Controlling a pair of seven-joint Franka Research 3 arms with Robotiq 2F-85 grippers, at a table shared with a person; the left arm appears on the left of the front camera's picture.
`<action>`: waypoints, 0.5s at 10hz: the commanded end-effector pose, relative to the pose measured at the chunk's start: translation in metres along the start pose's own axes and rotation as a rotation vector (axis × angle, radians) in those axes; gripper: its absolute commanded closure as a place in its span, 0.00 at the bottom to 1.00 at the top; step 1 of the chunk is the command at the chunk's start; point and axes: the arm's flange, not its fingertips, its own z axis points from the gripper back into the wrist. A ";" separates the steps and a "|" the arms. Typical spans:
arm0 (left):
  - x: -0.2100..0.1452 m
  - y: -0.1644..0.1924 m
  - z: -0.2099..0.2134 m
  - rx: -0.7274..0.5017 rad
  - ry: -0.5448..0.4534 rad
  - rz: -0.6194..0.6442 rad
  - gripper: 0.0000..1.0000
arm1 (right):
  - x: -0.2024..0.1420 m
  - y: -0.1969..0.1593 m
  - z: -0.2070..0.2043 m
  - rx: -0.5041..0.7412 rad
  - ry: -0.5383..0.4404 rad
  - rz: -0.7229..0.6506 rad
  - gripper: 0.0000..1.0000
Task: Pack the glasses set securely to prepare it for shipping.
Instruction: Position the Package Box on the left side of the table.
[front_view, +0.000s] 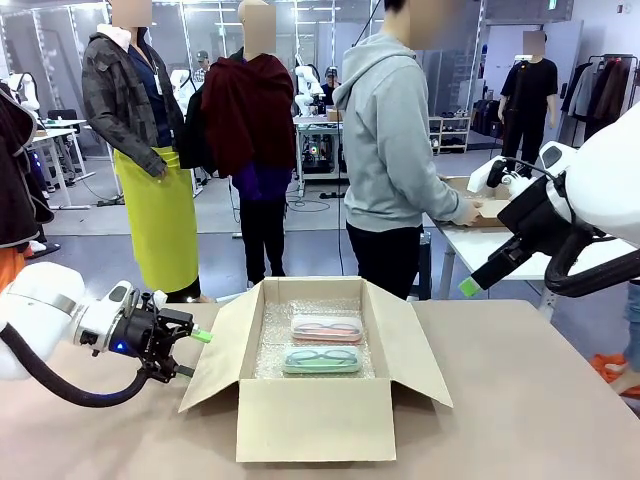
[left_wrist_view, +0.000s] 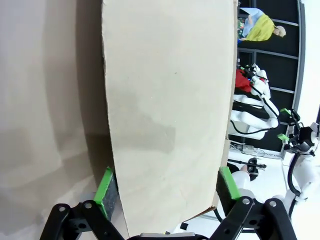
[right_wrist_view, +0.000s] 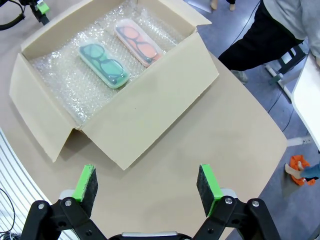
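Observation:
An open cardboard box lined with bubble wrap sits mid-table. Inside lie the glasses set: a pink case behind a mint green case, both flat. The right wrist view looks down on the green case and the pink case. My left gripper is open at the box's left flap. In the left wrist view that flap stands just ahead of the left gripper, spanning the gap between the pads. My right gripper hangs high at the right; the right gripper is open and holds nothing.
The box's four flaps are spread outward; the right flap leans over the table. A person in a grey hoodie stands beyond the far edge, turned toward a side table. Bare tabletop lies right of the box.

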 end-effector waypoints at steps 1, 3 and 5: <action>0.000 0.007 -0.003 -0.102 0.005 -0.026 0.00 | 0.000 0.004 -0.002 -0.014 -0.002 -0.021 0.00; -0.001 0.014 -0.001 -0.155 0.021 -0.009 0.00 | 0.000 0.004 -0.002 -0.014 -0.002 -0.021 0.00; 0.000 0.019 0.003 -0.201 0.017 -0.008 0.57 | 0.000 0.004 -0.002 -0.014 -0.002 -0.021 0.00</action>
